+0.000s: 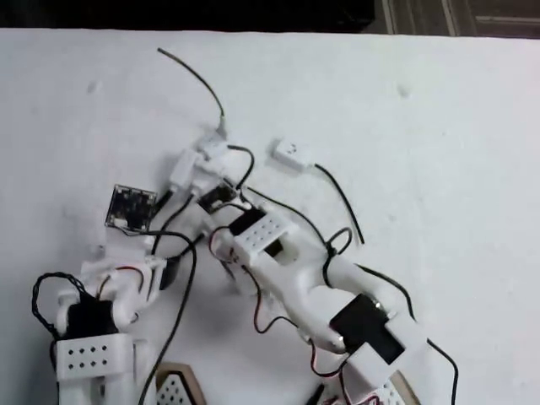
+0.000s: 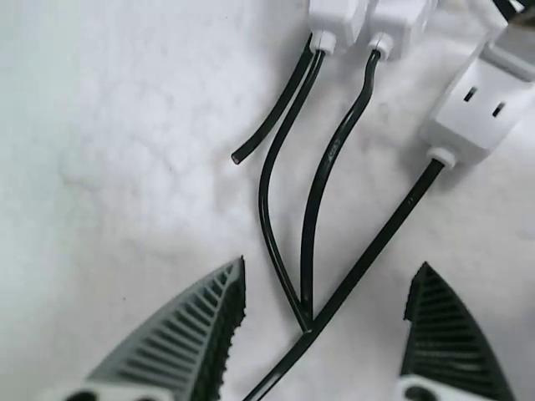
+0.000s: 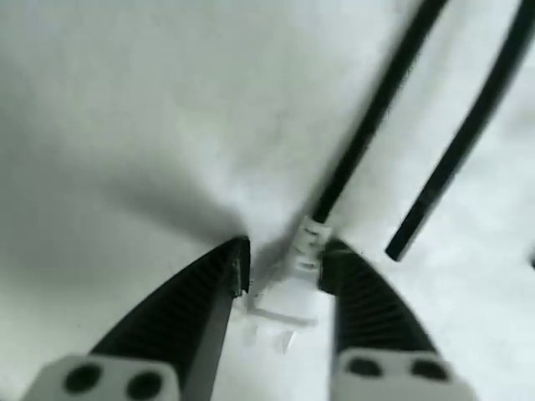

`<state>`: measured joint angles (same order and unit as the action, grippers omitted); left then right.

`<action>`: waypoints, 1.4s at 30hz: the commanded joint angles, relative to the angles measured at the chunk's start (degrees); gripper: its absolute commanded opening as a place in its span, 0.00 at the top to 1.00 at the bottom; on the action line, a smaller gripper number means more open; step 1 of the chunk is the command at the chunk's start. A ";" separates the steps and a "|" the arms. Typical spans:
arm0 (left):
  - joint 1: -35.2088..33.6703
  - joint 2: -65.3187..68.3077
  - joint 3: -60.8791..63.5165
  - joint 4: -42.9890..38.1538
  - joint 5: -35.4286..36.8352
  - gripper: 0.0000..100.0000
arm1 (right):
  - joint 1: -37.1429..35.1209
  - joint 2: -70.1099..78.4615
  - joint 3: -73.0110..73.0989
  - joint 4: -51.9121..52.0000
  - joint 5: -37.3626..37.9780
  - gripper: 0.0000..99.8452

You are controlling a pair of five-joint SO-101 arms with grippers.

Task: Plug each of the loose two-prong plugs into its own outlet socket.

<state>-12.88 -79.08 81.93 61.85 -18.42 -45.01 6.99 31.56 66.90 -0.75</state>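
White plug [image 3: 294, 288] sits pinched in the right gripper [image 3: 286, 255], its cord [image 3: 376, 109] running straight out past the tips. Left gripper [image 2: 332, 267] is wide open over the cords [image 2: 313, 217], and a socket [image 2: 481, 104] lies on the table [image 2: 125, 167] just ahead.

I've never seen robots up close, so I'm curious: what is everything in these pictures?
white table: one, white, under everything.
white two-slot outlet sockets: more than one, white, lying on the table.
white cable-end blocks: two, white, side by side near one socket.
white two-prong plug: one, white, prongs toward the wrist camera.
black cables: several, black, trailing across the table.
white robot arms: two, white, side by side.
left gripper: one, grey, open over the cables.
right gripper: one, dark, shut on the plug.
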 commanded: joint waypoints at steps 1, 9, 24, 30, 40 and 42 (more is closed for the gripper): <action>-0.57 -0.75 0.35 0.26 0.44 0.69 | -1.01 0.40 -0.70 0.40 1.76 0.98; -0.57 -0.75 0.62 0.18 0.35 0.69 | 1.98 -11.65 -0.88 9.45 5.71 0.98; -0.57 -0.75 0.70 0.18 0.35 0.69 | 29.41 -41.01 -0.97 16.66 10.02 0.98; -0.48 -0.75 0.70 0.18 0.35 0.69 | 33.36 -49.63 -0.97 18.68 10.11 0.98; -0.48 -0.75 0.70 0.18 0.35 0.69 | 33.36 -49.27 3.60 15.16 10.02 0.98; -0.48 -0.75 0.70 0.18 0.35 0.69 | 33.36 -44.53 5.71 10.95 10.02 0.98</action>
<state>-12.88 -79.08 82.90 61.85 -18.42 -12.22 -42.33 36.13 82.37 8.75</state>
